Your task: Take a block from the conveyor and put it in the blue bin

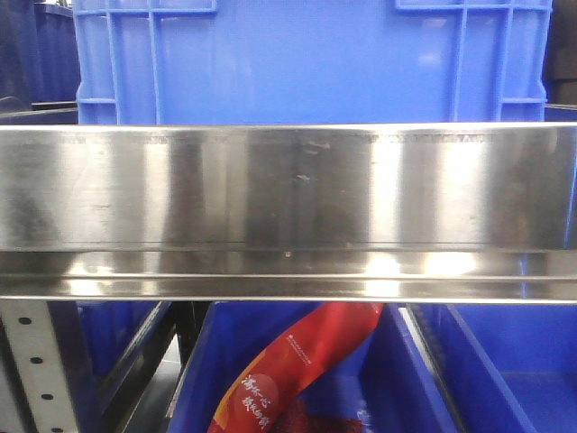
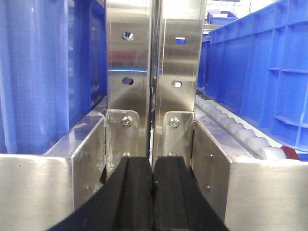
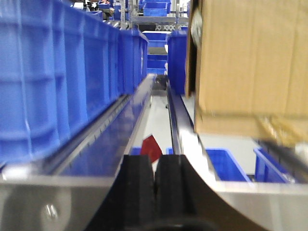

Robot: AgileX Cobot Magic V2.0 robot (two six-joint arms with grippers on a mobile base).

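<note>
Both grippers, left (image 2: 153,192) and right (image 3: 155,192), sit pressed together, empty; no block visible, so I can't judge its handling.

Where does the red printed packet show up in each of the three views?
Exterior front-facing: bottom centre, the red packet lies slantwise in a blue bin below the steel rail.
Left wrist-mounted: no packet to be made out.
Right wrist-mounted: a small red corner just above the right gripper, possibly the same packet.
Shared landmark: blue bins beside bright steel rails, in all three views.
</note>
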